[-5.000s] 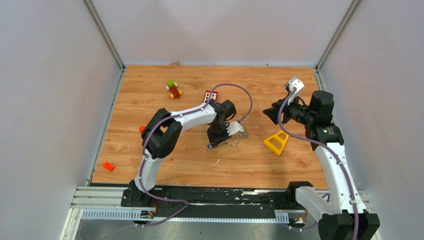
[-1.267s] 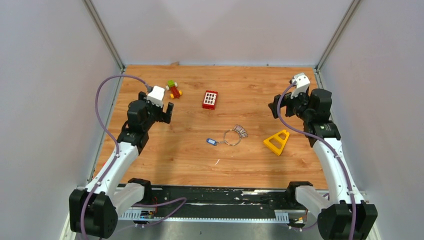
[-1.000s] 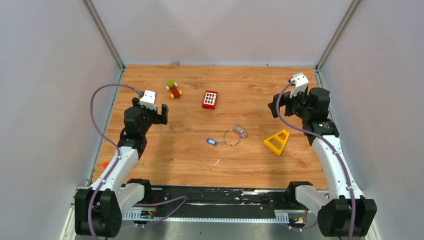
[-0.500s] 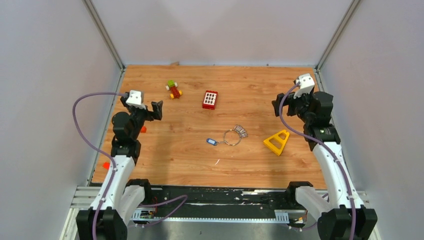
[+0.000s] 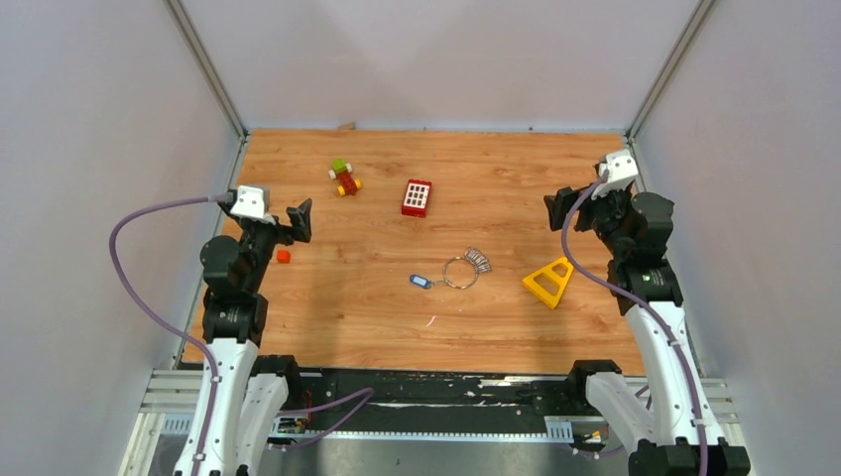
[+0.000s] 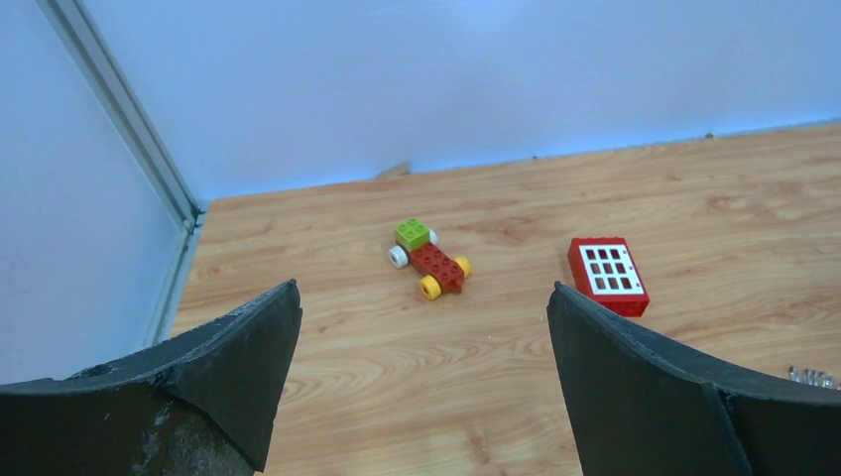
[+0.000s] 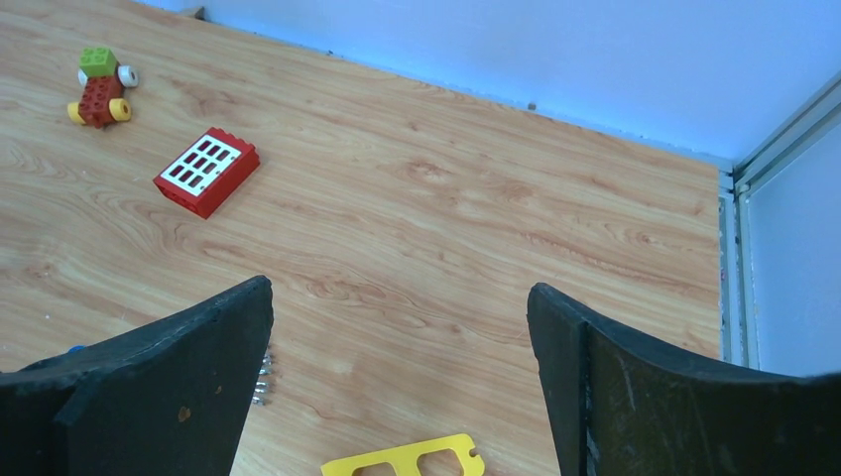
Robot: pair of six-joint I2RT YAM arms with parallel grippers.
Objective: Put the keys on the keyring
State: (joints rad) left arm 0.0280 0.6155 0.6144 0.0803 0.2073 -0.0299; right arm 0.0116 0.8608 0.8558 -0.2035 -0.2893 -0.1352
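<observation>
The keyring (image 5: pixel 458 273) lies flat near the middle of the wooden table. A fan of silver keys (image 5: pixel 479 261) sits at its far right rim, and a key with a blue tag (image 5: pixel 420 282) at its left. My left gripper (image 5: pixel 300 219) hangs open at the table's left side, far from the ring, with nothing between its fingers (image 6: pixel 228 367). The tips of the keys (image 6: pixel 813 376) peek in at the left wrist view's right edge. My right gripper (image 5: pixel 553 209) is open and empty at the right side. Beside its left finger (image 7: pixel 179 387) the keys (image 7: pixel 263 382) show.
A red window brick (image 5: pixel 418 197) and a small toy car (image 5: pixel 344 178) sit at the back. A yellow triangular block (image 5: pixel 549 281) lies right of the ring, below my right gripper. A small orange brick (image 5: pixel 283 256) lies by the left arm. Grey walls enclose the table.
My left arm has pulled back from the keyring to the left side and kept drawing further left. The right arm has eased back to the right. Keys and ring stay still.
</observation>
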